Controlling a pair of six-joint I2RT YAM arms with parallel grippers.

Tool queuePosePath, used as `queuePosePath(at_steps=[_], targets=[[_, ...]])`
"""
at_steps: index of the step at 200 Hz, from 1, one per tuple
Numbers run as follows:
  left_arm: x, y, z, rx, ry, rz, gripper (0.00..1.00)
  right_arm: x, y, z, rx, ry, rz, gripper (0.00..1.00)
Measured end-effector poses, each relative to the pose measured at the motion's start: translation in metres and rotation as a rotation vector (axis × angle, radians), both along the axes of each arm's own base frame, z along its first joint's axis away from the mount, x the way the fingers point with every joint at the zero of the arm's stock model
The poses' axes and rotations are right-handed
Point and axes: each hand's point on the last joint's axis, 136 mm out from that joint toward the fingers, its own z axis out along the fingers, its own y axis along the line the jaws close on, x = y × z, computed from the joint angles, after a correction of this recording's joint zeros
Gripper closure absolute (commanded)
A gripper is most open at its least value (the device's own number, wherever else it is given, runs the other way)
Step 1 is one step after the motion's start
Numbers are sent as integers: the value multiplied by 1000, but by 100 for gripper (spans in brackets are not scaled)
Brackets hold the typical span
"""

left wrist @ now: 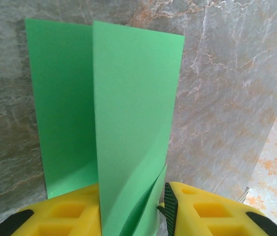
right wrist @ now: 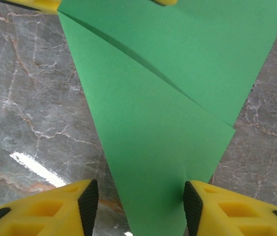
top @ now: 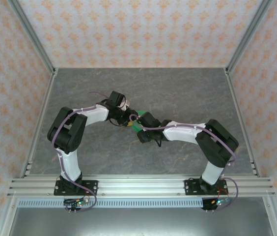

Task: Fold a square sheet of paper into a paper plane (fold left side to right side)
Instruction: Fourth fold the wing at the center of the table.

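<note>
So the thin bright green sheet of paper (top: 136, 127) sits mid-table on the grey marble-look tabletop (top: 178, 88), right where the two arms meet. It's plain on both faces, with one side folded over and that flap (left wrist: 133, 98) lifted off the lower layer.

The left gripper (left wrist: 128, 189) has its yellow fingers (left wrist: 65, 216) partway apart, with the bowed flap running between them and brushing the right black pad (left wrist: 169, 206). Can't tell if it's actually squeezing.

The right gripper (right wrist: 139, 184) has its fingers apart, straddling the paper's narrow end (right wrist: 153, 147). One pad (right wrist: 192, 206) touches the edge; the other is clear of it.
</note>
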Motion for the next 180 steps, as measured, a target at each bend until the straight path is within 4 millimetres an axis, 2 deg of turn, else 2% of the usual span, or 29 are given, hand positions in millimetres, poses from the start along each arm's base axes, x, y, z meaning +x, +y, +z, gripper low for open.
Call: queuePosePath(at_steps=[144, 180], targets=[[0, 0, 3, 1, 17, 7, 63, 5, -4, -1, -23, -20, -17, 88], [-4, 4, 9, 23, 7, 2, 53, 4, -3, -1, -15, -12, -28, 91]])
